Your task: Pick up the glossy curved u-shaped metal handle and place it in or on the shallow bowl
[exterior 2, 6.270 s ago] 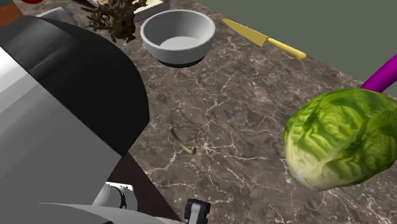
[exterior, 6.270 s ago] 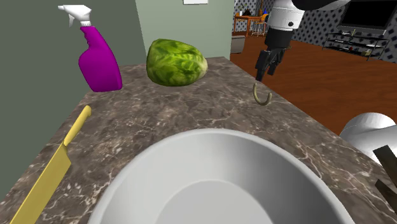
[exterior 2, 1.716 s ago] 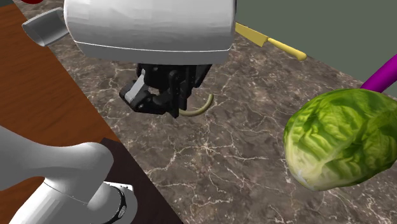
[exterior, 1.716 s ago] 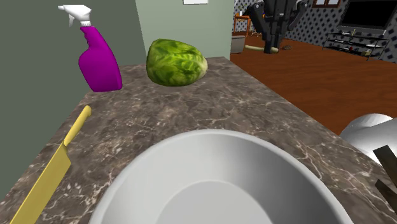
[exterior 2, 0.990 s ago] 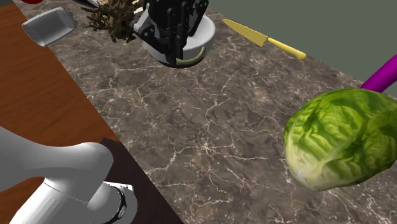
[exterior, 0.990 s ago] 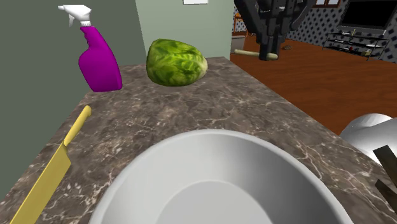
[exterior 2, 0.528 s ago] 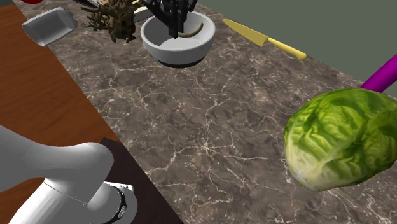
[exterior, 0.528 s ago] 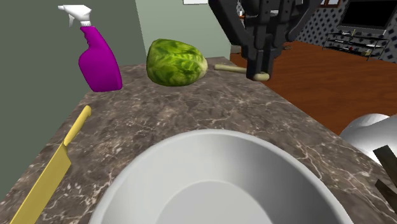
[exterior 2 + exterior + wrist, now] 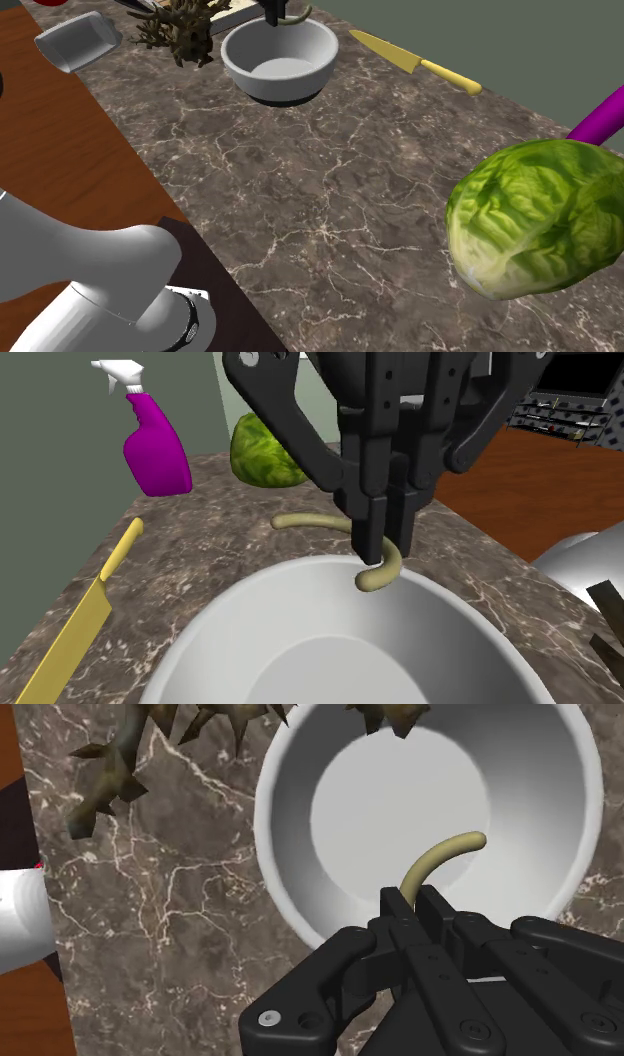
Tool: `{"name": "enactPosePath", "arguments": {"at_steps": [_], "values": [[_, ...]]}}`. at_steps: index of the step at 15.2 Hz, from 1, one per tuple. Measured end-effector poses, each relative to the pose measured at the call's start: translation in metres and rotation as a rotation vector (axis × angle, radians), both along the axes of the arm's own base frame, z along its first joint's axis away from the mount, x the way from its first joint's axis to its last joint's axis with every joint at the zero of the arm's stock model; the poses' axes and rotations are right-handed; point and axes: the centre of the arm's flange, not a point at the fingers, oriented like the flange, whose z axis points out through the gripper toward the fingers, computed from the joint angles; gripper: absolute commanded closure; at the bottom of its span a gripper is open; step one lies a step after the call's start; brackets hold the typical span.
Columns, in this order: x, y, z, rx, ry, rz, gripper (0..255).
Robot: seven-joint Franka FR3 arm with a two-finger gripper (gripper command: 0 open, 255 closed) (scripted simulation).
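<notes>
My black gripper (image 9: 385, 544) is shut on a pale olive, glossy U-shaped handle (image 9: 318, 521). It holds the handle near the middle of its curve, and both ends stick out. Gripper and handle hang above the wide, shallow grey-white bowl (image 9: 236, 601), over the rim on the lettuce side. In the wrist view the handle (image 9: 441, 858) curls out from between the fingertips (image 9: 410, 900) over the inside of the bowl (image 9: 281, 854). In the second exterior view the gripper (image 9: 273, 12) and the handle (image 9: 298, 18) are just above the bowl's (image 9: 236, 66) far rim.
On the marble counter (image 9: 340, 190) lie a yellow knife (image 9: 88, 614), a magenta spray bottle (image 9: 156, 452) and a green lettuce (image 9: 540, 215). A spiky brown object (image 9: 180, 34) and a tipped grey cup (image 9: 74, 41) sit beside the bowl. The counter edge drops to a wooden floor.
The gripper has carried the handle from above the counter's far side to over the bowl, coming much closer to the shoulder camera. Before that, its grip shut on the handle to pick it up.
</notes>
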Motion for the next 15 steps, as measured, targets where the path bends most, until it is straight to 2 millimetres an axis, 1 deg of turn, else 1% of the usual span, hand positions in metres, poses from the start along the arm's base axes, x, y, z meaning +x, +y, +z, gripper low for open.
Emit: {"name": "enactPosePath", "arguments": {"at_steps": [2,5,13,15], "values": [[-0.004,0.026,0.001,-0.001,-0.001,0.000,255],[-0.014,0.040,-0.012,0.002,0.000,0.000,255],[-0.017,0.043,-0.052,0.002,0.001,-0.001,255],[-0.016,0.043,-0.059,0.002,0.001,-0.001,255]]}}
